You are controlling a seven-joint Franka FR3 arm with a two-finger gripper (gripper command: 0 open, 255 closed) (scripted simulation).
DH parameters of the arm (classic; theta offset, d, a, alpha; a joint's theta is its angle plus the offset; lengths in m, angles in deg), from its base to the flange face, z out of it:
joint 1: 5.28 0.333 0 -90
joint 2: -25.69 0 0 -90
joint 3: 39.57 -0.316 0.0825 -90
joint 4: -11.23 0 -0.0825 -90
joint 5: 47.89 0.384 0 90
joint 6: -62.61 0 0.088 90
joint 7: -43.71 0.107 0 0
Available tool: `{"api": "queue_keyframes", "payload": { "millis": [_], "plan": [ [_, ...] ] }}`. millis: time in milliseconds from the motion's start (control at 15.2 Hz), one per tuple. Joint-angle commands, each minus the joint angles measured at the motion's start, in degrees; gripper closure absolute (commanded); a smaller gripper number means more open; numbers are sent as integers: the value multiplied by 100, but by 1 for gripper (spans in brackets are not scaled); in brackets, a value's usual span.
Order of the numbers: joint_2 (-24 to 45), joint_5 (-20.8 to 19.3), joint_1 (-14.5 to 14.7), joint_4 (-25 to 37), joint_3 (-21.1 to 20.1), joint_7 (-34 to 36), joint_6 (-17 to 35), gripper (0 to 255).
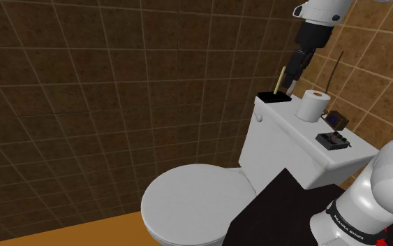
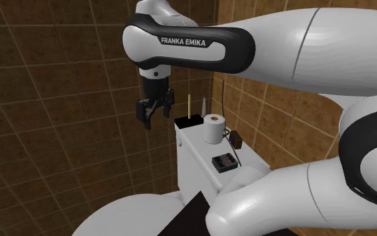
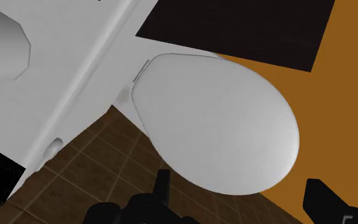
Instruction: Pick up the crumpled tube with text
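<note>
**Four items on the tank; gripper released, well apart from the tube**

Taken from the shoulder view's left, the closed seat lid is met first, then the white tank. Along the tank's top are ranged a black holder with a stick standing in it, a white roll, a small brown box, and a flat dark piece near the end closest to the stand. That piece is taken to be the tube. Red and white marks are seen on it, probably the text, though they cannot be read. It lies flat, just beside the box and apart from the roll.

The gripper is held off the holder's end of the tank, above the bowl. In the wrist view its fingers stand apart with nothing between them.

The tube is judged light, soft and thin-walled, so it would be expected to give under a pinch rather than resist. Because it lies low, the tank top could be scraped by the fingertips, and the tube may be pushed along that smooth top. A hold from above, across the narrow width near the middle, is judged best.
</note>
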Motion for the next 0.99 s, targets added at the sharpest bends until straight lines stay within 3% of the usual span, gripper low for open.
{"api": "queue_keyframes", "payload": {
  "millis": [0,462,924],
  "plan": [
    [0,0,0,0,0,0,0,0],
    [-110,-610,-42,-122,1174,-1802,168,0],
    [382,-1054,77,287,2415,-3621,437,0]
  ]
}}
